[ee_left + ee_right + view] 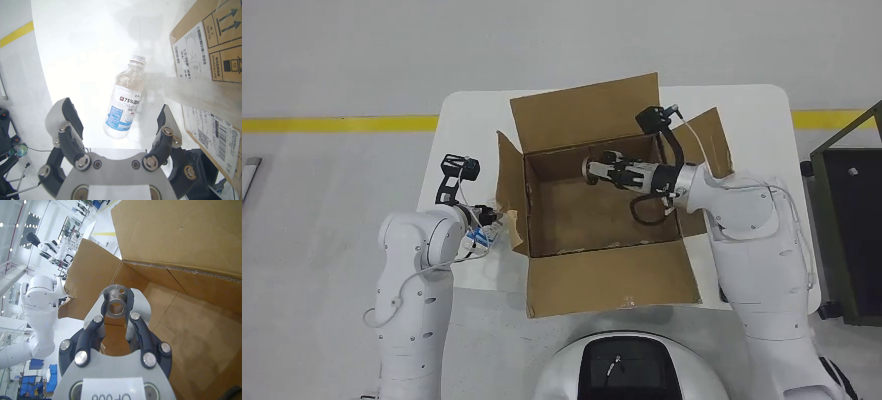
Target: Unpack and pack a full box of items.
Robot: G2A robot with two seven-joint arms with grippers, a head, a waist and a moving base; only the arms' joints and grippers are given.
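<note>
Left gripper (pixel 116 108): spread wide over the lying bottle (pixel 122 115), maybe to grab it.
Right gripper (pixel 117 300): pinches a metal ring (pixel 115 308) over the open box (pixel 572 220), to move it.

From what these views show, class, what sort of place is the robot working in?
Most likely a factory or robot-testing hall: a yellow line marks the grey floor, more white robots stand in the bright hall behind, and blue bins sit on the floor there.
</note>
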